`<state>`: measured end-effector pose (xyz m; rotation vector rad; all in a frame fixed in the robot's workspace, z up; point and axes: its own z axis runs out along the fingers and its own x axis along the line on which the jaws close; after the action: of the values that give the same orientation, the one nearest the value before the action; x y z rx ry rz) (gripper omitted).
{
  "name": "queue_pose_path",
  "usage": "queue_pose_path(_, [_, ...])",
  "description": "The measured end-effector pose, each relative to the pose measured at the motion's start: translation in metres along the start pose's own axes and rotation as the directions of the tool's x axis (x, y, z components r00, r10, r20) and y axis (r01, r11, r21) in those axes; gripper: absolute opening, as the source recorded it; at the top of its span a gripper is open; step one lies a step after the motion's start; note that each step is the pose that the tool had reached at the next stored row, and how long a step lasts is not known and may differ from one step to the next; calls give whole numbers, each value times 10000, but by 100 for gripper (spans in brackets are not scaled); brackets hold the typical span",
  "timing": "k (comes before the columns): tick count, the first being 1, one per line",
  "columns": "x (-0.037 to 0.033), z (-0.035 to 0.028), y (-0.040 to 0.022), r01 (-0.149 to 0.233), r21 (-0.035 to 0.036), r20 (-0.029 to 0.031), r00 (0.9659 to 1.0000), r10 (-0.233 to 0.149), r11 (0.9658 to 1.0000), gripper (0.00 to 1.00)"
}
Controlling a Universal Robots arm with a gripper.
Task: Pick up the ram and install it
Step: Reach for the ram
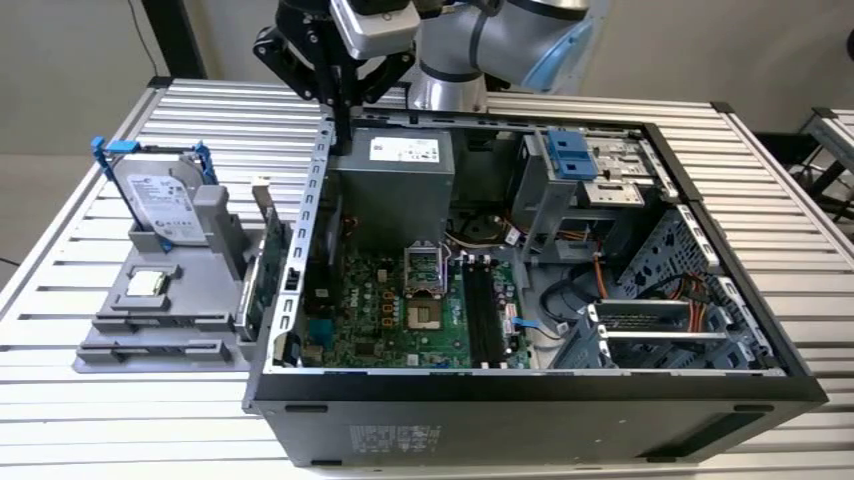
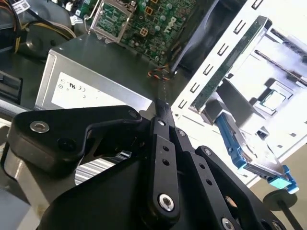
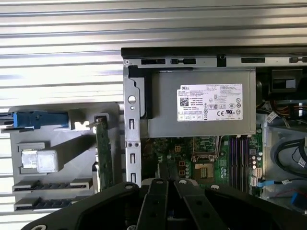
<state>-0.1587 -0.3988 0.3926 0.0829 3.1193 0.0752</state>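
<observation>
1. While the arm hangs over the rear of the open computer case (image 1: 534, 385), the exterior view shows the gripper (image 1: 343, 140) pointing down above the case's edge, close to the grey power supply (image 1: 394, 185). Its black fingers are pressed together with nothing visible between them. To the exterior view's left of the case, a grey tray (image 1: 120, 355) sits on the slatted table (image 1: 107, 430). The tray carries an upright hard drive (image 1: 160, 205), a small silver chip (image 1: 144, 284) and a green card (image 1: 271, 265) standing on edge just beside the case wall. Inside the case lies the motherboard (image 1: 387, 310), with its long black slots (image 1: 481, 310).

2. In the second wrist view, the gripper (image 2: 161, 106) narrows to a closed tip with no gap and no load, above the power supply (image 2: 96, 72). Beyond it are the motherboard (image 2: 153, 19), the green card (image 2: 225, 67) and the silver chip (image 2: 276, 100).

3. In the first wrist view, the gripper (image 3: 168, 178) is drawn shut over the case, near the motherboard's slots (image 3: 238, 160) and the power supply (image 3: 206, 108). The ram (image 3: 50, 184) seems to be the thin dark strip seated edge-up in a long slot of the tray (image 3: 62, 143), though seen edge-on I cannot tell for certain. It lies beside the silver chip (image 3: 41, 160) and near the green card (image 3: 103, 153) — well apart from the gripper and outside the case.
</observation>
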Motion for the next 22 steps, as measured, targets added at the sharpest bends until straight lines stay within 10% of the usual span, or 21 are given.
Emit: queue_pose_path(22, [364,-7,-19,61,0,-50,10000,-61,10000,0])
